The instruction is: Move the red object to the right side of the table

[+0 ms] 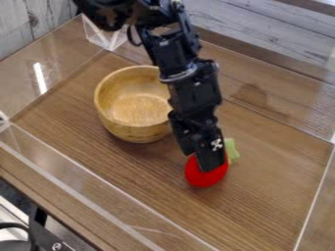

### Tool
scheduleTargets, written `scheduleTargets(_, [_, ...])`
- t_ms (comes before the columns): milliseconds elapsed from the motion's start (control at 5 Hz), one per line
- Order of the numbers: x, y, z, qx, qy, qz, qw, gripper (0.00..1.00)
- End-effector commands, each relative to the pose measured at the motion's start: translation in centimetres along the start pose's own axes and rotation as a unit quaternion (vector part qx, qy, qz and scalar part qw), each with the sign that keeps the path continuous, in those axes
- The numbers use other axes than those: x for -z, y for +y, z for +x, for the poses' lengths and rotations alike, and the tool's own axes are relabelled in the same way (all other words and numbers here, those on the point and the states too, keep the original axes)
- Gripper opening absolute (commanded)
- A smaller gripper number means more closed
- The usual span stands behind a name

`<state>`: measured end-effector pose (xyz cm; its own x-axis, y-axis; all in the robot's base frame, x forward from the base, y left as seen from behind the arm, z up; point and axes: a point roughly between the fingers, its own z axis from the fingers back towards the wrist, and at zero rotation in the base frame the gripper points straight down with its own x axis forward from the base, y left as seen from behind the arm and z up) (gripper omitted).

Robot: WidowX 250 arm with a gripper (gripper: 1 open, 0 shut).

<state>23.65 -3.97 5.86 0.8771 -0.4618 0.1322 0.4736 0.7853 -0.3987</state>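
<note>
1. Gripper (pixel 201 149): pointed steeply down, tip right over the red object (pixel 207 173). Jaws stand spread, not clamped on anything; the arm blocks the contact zone, so whether a jaw touches the toy can't be confirmed.

2. Red object: sits on the table (pixel 78 167), directly below and slightly in front of the gripper tip, green leafy top (pixel 232 150) poking out to the side of the gripper. Appears to rest on its own weight, w/o support from the jaws.

3. Wooden bowl (pixel 139 102): just beside the gripper on the other side from the leafy top, upright, apparently empty. Not part of the job; it limits approach room on that side.

4. Judgement: object's position, in front of the bowl toward the right part of the table, fits a grasp pose. Jaws wide = toy not yet gripped, so the pick is still to come.

5. Risk: toy is rounded, may roll if a jaw brushes it on the way in. Once gripped, lift straight up, clear of the bowl rim.
</note>
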Motion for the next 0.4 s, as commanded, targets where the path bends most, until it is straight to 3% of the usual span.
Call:
scheduleTargets(0, [-2.41,-0.33,1.74,0.014,-0.026,0.020,0.9994,1.00])
scheduleTargets(200, [-2.75,-0.84,2.05,0.031,-0.025,0.022,0.9990,1.00])
